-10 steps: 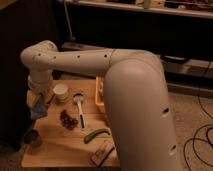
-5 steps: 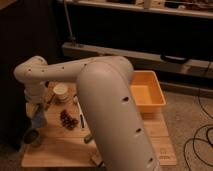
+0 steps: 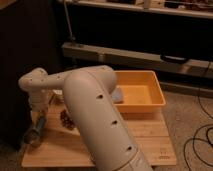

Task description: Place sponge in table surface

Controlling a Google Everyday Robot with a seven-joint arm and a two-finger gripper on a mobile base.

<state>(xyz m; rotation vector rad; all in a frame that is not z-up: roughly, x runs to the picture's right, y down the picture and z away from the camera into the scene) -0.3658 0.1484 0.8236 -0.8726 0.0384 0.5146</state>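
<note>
A pale blue sponge [image 3: 118,95] lies inside the orange bin [image 3: 150,102], against its left wall, partly hidden by my arm. My gripper [image 3: 38,125] is far from it, low over the left end of the wooden table [image 3: 145,137], just above a dark round cup [image 3: 33,139]. My white arm [image 3: 95,115] crosses the middle of the view and hides much of the table.
A brown knobbly object [image 3: 66,120] lies on the table right of the gripper. The bin stands on the table's back right part. A dark cabinet stands at the left, a low shelf [image 3: 125,55] behind, and cables [image 3: 200,140] lie on the floor at the right.
The arm's big link has shifted left and toward the front, so the orange bin and the sponge in it now show. The gripper has come down at the table's left end toward the cup.
</note>
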